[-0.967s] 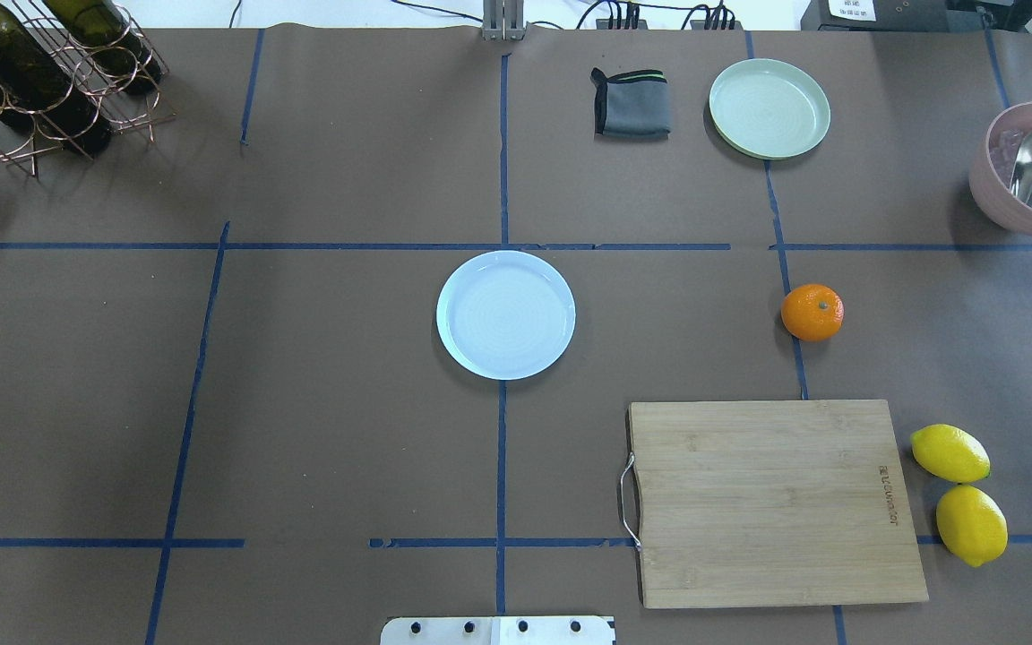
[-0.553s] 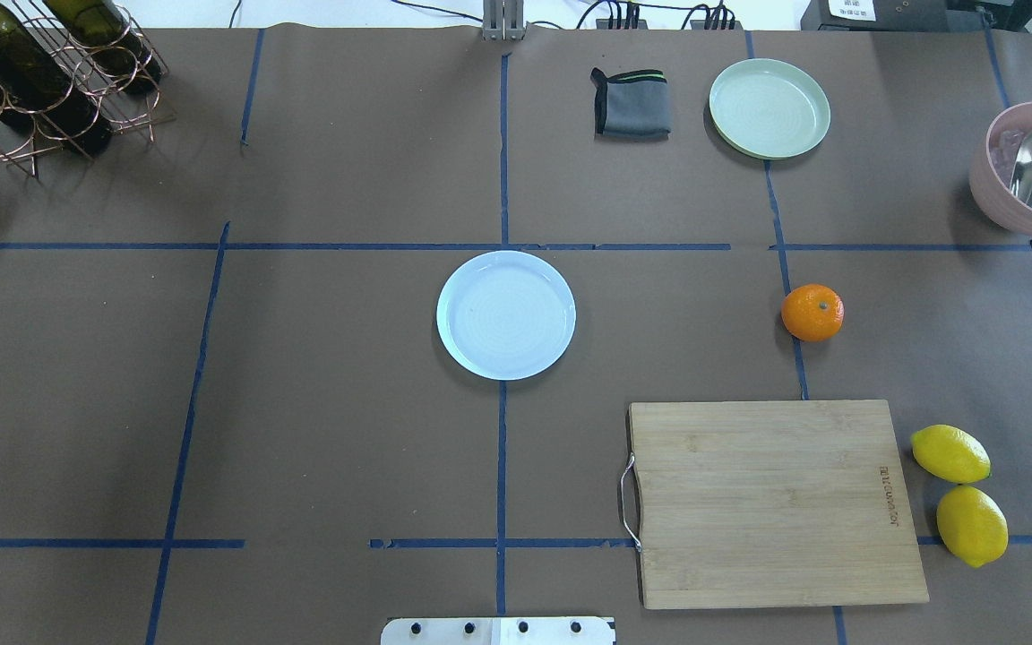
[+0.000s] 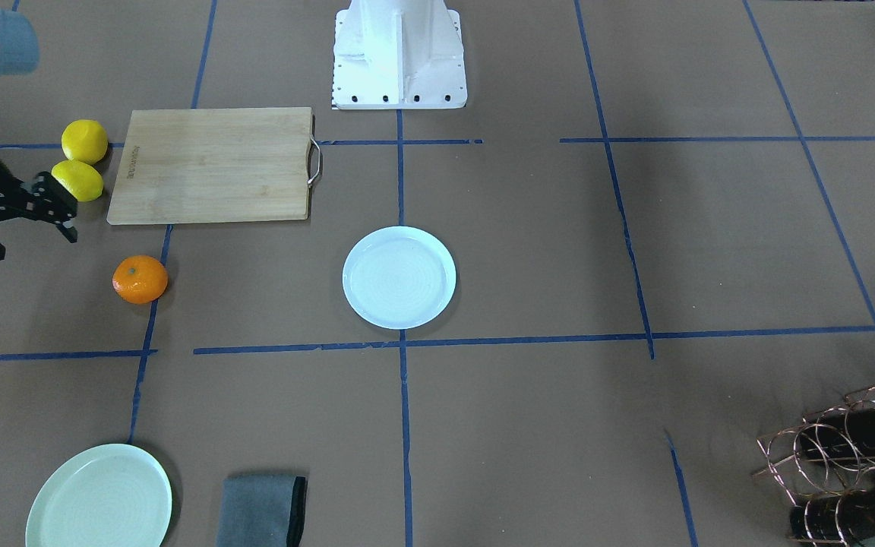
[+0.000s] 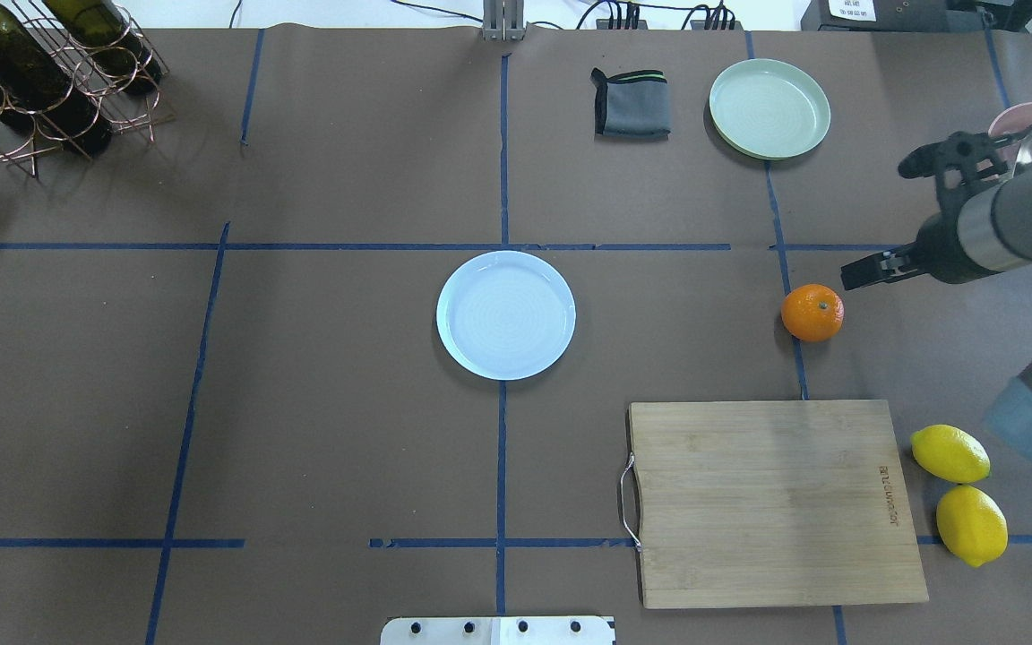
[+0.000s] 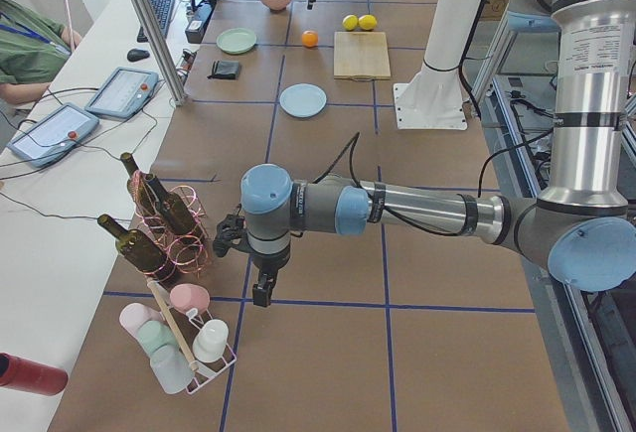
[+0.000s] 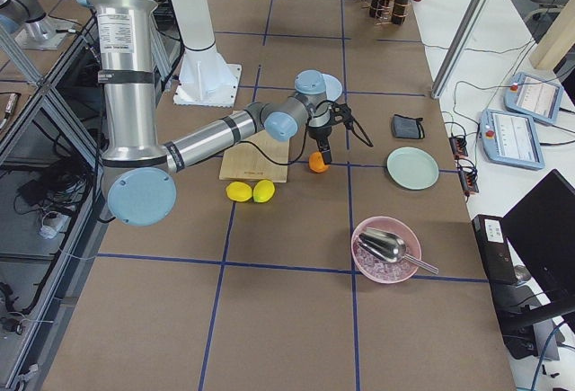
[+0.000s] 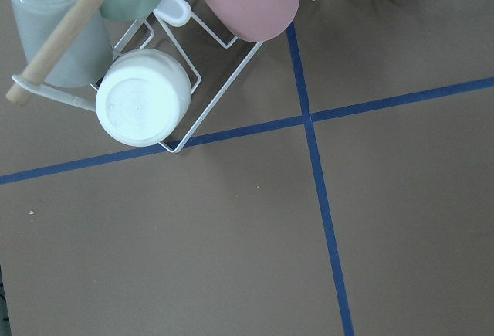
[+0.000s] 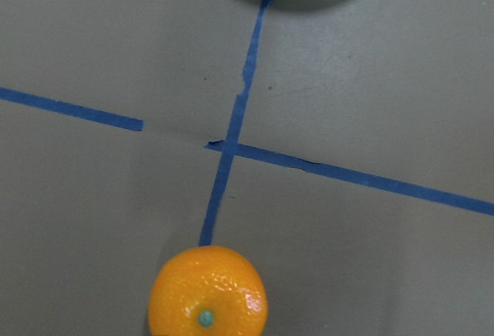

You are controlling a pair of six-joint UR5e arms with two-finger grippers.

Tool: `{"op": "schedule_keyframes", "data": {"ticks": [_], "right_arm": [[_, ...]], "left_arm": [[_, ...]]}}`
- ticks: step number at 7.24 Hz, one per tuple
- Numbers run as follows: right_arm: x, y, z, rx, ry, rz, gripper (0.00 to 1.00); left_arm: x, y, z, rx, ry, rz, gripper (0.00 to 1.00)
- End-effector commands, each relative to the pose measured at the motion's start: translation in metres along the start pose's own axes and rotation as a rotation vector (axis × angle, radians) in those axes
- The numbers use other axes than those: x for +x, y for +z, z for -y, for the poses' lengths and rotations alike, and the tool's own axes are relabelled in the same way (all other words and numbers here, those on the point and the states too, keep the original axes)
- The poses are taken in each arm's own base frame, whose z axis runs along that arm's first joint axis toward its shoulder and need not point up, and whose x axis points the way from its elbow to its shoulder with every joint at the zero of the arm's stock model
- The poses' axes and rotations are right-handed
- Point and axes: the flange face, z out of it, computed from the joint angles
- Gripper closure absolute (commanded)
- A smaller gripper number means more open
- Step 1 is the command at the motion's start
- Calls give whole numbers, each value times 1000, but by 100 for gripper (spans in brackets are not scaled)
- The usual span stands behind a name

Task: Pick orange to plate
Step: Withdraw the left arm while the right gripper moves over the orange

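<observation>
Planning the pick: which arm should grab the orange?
Right. The right gripper hovers open close to the orange; the left gripper is at the table's far end, by the white cup.

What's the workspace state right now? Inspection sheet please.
Surface: brown-paper table with a blue tape grid.
Job's things: orange on the table, not gripped; plate empty, mid-table.
Clutter: cutting board, lemons, mint plate, grey cloth, pink bowl holding a scoop, bottle rack, cup rack.
Grippers: right gripper near the orange, apart from it, jaws open and empty; left gripper by the cup rack, jaws open and empty.
Cables: leads at the far edge.
Surroundings: operator, tablets on the side bench.
</observation>
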Motion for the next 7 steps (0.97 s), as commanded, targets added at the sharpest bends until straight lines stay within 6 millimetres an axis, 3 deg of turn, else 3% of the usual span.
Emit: {"op": "schedule_keyframes", "data": {"ticks": [1, 3, 7], "right_arm": [[-29, 38, -13, 26, 16, -13, 0], [-49, 58, -6, 40, 3, -17, 0], [-42, 87, -20, 26, -11, -85, 0]], "left_arm": [[3, -3, 1, 7, 6, 1, 0], [2, -3, 1, 6, 5, 1, 0], [3, -3, 1, 7, 7, 1, 0]]}}
